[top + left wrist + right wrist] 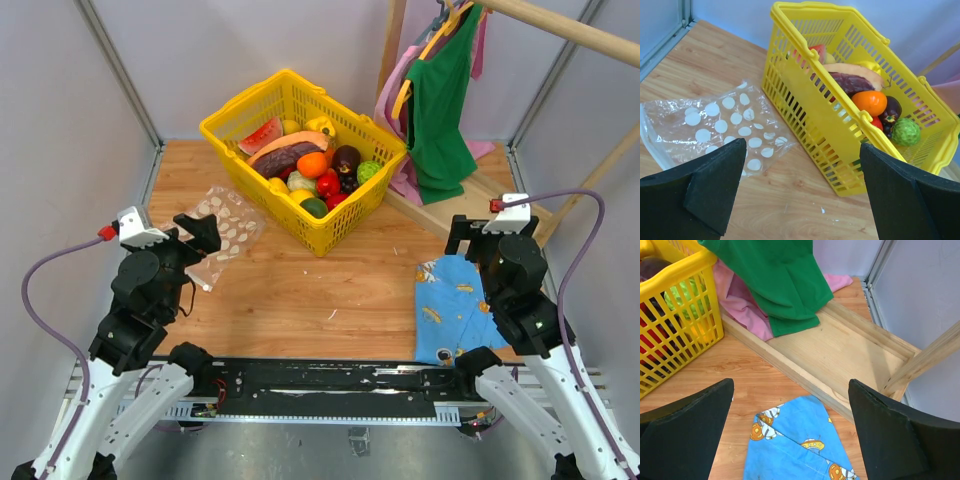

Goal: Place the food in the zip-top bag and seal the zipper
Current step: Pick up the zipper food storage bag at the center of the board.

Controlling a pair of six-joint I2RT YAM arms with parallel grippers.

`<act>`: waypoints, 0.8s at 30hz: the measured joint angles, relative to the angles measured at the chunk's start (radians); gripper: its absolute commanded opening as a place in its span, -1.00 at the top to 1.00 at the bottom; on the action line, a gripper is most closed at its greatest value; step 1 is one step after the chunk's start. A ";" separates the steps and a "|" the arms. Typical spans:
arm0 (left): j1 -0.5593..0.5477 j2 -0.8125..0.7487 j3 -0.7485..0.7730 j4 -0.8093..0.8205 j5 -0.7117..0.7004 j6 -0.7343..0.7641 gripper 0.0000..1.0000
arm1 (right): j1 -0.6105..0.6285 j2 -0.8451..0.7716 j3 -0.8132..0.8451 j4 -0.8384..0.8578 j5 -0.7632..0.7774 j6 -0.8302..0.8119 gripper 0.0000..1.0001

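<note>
The food (pixel 312 168), several glossy toy fruits and vegetables, lies in a yellow mesh basket (pixel 330 236) at the back centre. In the left wrist view an orange fruit (pixel 869 102) and a green one (pixel 905 131) show inside it. The zip-top bag (pixel 226 230) lies flat and empty on the table, left of the basket. It also shows in the left wrist view (pixel 715 125), with its zipper strip (pixel 649 144) at the near-left end. My left gripper (pixel 197 238) (pixel 802 160) is open and empty, above the bag's near edge. My right gripper (pixel 468 240) (pixel 791 395) is open and empty above the blue cloth.
A blue patterned cloth (pixel 455 310) (pixel 795 450) lies at the front right. A wooden clothes rack base (pixel 840 355) stands at the back right, with a green shirt (pixel 440 100) (pixel 785 285) and pink clothes (pixel 740 310) hanging over it. Walls close in on both sides.
</note>
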 measured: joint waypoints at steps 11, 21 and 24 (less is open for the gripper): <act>0.000 0.010 -0.026 0.035 -0.006 0.026 -0.99 | 0.000 0.021 0.000 0.008 0.002 -0.005 -0.97; 0.000 0.117 -0.038 0.032 -0.035 -0.002 -0.99 | 0.000 0.030 -0.002 0.034 -0.056 -0.013 -0.97; 0.000 0.175 -0.041 0.027 -0.065 -0.021 -0.99 | 0.000 0.047 -0.002 0.045 -0.084 -0.013 -0.97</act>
